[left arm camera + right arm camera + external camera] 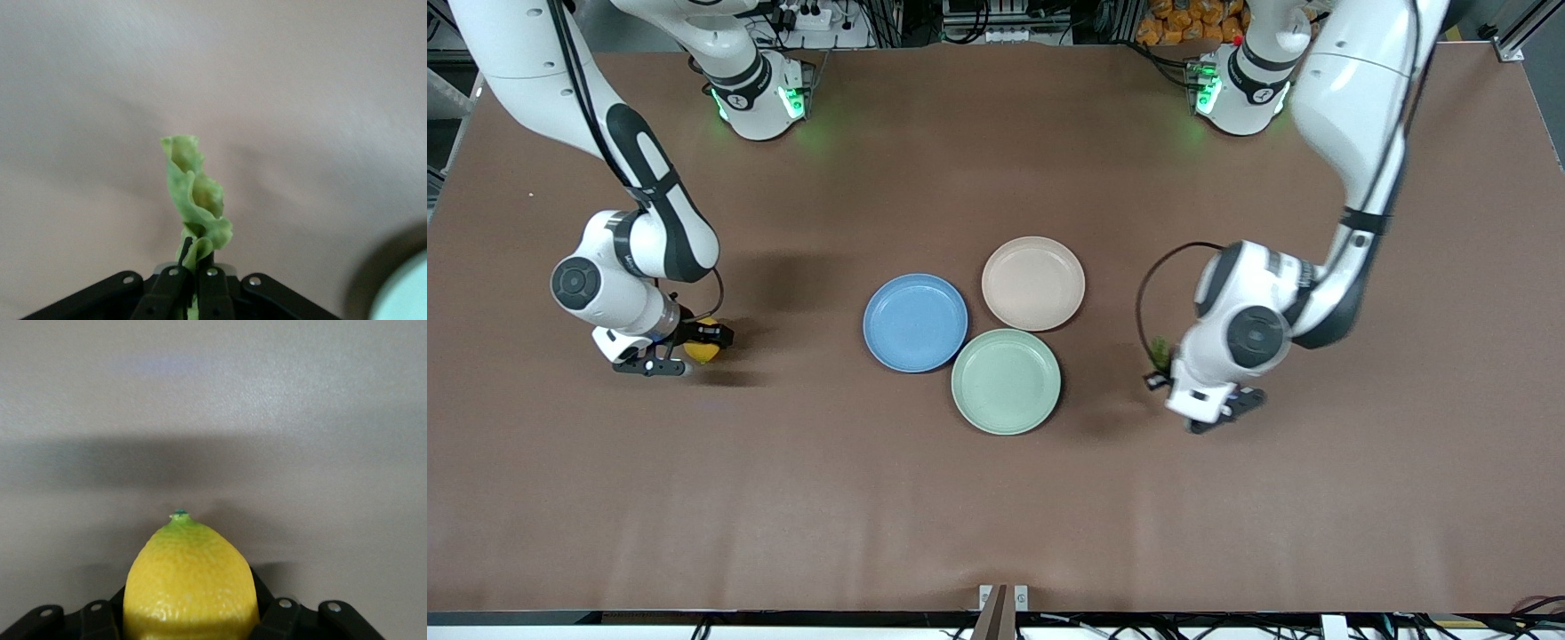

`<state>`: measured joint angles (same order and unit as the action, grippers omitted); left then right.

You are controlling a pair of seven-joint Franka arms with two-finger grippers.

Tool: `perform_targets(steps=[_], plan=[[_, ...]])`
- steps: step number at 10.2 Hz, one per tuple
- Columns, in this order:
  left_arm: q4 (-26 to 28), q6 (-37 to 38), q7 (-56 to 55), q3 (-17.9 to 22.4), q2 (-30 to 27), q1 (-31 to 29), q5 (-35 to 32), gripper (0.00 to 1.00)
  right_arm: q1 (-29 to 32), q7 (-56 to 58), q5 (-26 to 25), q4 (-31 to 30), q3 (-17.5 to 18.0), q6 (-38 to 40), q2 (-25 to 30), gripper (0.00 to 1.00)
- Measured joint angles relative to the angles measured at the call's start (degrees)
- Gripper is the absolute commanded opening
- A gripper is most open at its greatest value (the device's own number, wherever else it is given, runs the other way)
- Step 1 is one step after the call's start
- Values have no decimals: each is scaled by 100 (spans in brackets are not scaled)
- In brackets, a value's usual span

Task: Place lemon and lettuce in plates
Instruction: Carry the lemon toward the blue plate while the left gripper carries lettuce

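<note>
You have the lemon (191, 587) clamped in the right gripper (680, 348) over the brown table (996, 498), toward the right arm's end. The lettuce (195, 200) is pinched in the left gripper (1169, 378) beside the mint-green plate (1006, 381). Blue plate (915, 322) and beige plate (1033, 283) hold nothing.

Brown tabletop (996, 498); at its middle, blue plate (915, 322), beige-pink plate (1033, 283) and nearest, mint-green plate (1006, 380), clustered rim to rim.

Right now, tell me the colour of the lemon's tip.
Green, on a yellow lemon held in the right gripper; the right wrist view shows it best.
</note>
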<state>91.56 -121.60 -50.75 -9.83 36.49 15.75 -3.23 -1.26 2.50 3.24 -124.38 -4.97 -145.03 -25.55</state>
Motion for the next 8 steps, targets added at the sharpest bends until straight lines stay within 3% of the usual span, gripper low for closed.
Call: perform_targets(steps=[4,8], plan=[[-39,-17,-1180,-216,-50,950,2,0,-116,0,3,792,25,1292,198,28],[-24,-19,-1982,-247,-33,1933,2,0,-675,-14,115,1158,81,1577,233,29]])
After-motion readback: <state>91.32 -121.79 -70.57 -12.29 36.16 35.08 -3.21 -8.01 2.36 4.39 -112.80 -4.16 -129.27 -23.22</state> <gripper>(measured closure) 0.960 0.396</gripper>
